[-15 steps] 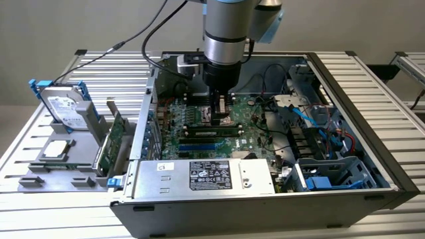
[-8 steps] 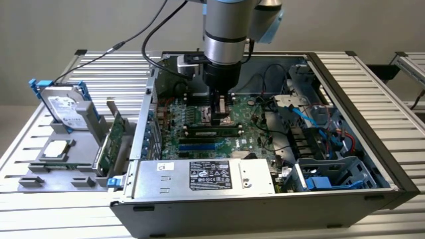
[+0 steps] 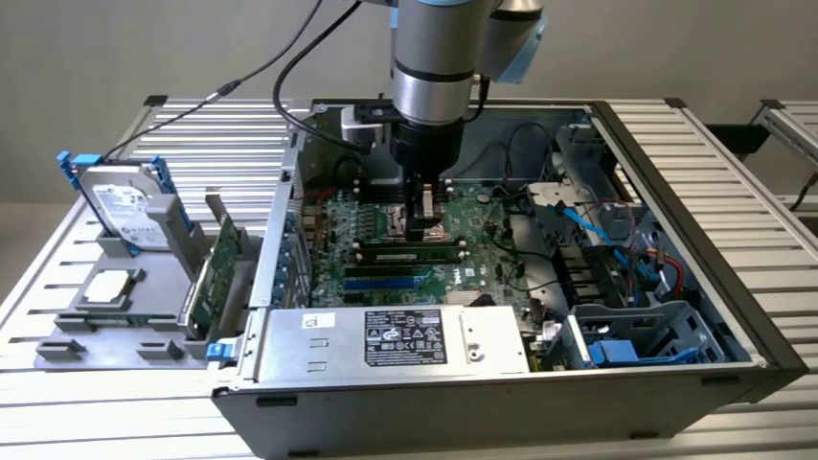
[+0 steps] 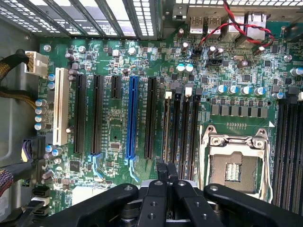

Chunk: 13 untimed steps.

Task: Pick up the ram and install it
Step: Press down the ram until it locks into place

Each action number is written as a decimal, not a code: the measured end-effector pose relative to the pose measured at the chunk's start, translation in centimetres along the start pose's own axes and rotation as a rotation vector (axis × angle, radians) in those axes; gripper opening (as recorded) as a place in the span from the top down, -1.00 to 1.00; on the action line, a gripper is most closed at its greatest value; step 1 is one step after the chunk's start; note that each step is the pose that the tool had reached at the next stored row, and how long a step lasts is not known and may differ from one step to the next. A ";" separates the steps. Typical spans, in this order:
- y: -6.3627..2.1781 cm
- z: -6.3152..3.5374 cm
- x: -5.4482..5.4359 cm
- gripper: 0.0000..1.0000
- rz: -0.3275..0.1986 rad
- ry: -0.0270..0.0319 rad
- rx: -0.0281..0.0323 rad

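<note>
One arm reaches down from above into an open case [image 3: 715, 287] that lies on its side on a slatted table [image 3: 102, 402]. Its hand [image 3: 428, 228] hangs low over the motherboard [image 4: 113, 61], and in the wrist view the two black fingers [image 4: 161, 172] are pressed together with nothing between them. The ram [image 3: 409, 255] stands on edge in a memory slot just beside the CPU socket [image 4: 235, 163], with its pale label facing the exterior camera. The fingertips are just beside the ram. Whether they touch it cannot be told. A blue slot [image 4: 131, 118] and a white slot [image 4: 59, 106] run parallel to the dark slots across the green board. Red and black wires [image 4: 236, 23] loop near the rear ports. A silver power supply [image 3: 397, 340] with a black label fills the near part of the case, and a blue drive cage [image 3: 639, 340] sits at the near corner on the exterior view's right. Outside the case, at the exterior view's left, a grey rack [image 3: 122, 326] holds a hard drive [image 3: 128, 206] upright. A green card [image 3: 220, 268] leans in the rack close beside the case wall.
</note>
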State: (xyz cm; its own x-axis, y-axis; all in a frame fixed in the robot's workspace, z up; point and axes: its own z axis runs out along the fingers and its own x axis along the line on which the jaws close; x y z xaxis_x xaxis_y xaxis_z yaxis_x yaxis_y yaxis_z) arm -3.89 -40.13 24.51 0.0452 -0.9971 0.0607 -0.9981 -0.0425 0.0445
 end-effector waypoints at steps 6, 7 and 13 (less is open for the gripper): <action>0.00 0.00 0.0 0.79 -0.006 0.0006 0.0002; -0.01 0.00 0.0 0.79 -0.018 0.0010 0.0008; 0.00 0.02 0.0 0.79 -0.070 0.0029 0.0042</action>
State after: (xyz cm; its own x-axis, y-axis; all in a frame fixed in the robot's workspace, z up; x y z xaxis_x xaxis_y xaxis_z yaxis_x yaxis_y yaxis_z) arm -3.89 -40.14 24.49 0.1153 -0.9915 0.0605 -0.9926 -0.1128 0.0445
